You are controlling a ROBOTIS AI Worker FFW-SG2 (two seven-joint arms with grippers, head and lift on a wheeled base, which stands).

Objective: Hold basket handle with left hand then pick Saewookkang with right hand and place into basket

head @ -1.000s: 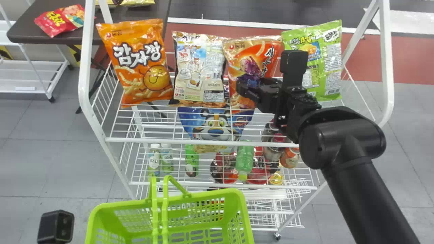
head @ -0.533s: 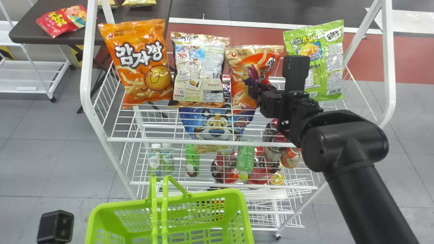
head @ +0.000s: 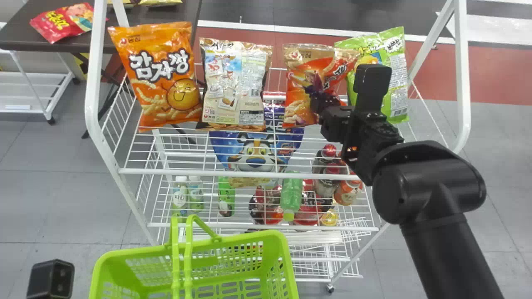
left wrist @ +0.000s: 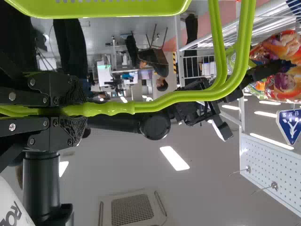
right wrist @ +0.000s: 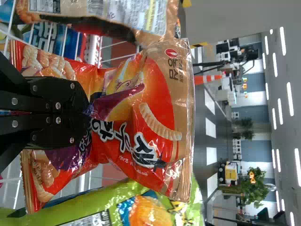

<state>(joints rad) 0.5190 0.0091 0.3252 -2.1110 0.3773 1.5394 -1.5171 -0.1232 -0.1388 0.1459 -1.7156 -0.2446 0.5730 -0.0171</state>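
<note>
While my left hand (left wrist: 77,110) is clamping the basket handle (left wrist: 117,108) between almost fully closed fingers, my right hand (right wrist: 85,113) is pinching the Saewookkang (right wrist: 157,108) across its middle, its two fingers pressing together with only creased film lying between them. From the centre of the head view, the orange-red bag is sitting at one o'clock, upright and leaning a little, over the upper level of the white rack (head: 249,172); whether its bottom edge is still touching the wire, I cannot tell. A pale bag (head: 235,89) is standing beside it towards nine o'clock, and a green bag (head: 397,83) is standing towards three o'clock, partly behind it. Down at seven o'clock, the basket (head: 253,236) is waiting with its mouth facing up. I am judging that the holding step is done and the picking step is well in hand, with the grasp looking secure and the placing still lying ahead. For the next move, I am wanting a lift high enough for clearing the front rail, then a draw back towards me and a swing down to seven o'clock, all while the left hand is steadying the handle. I am minding the green neighbour, since the bag could be dragging against it.
</note>
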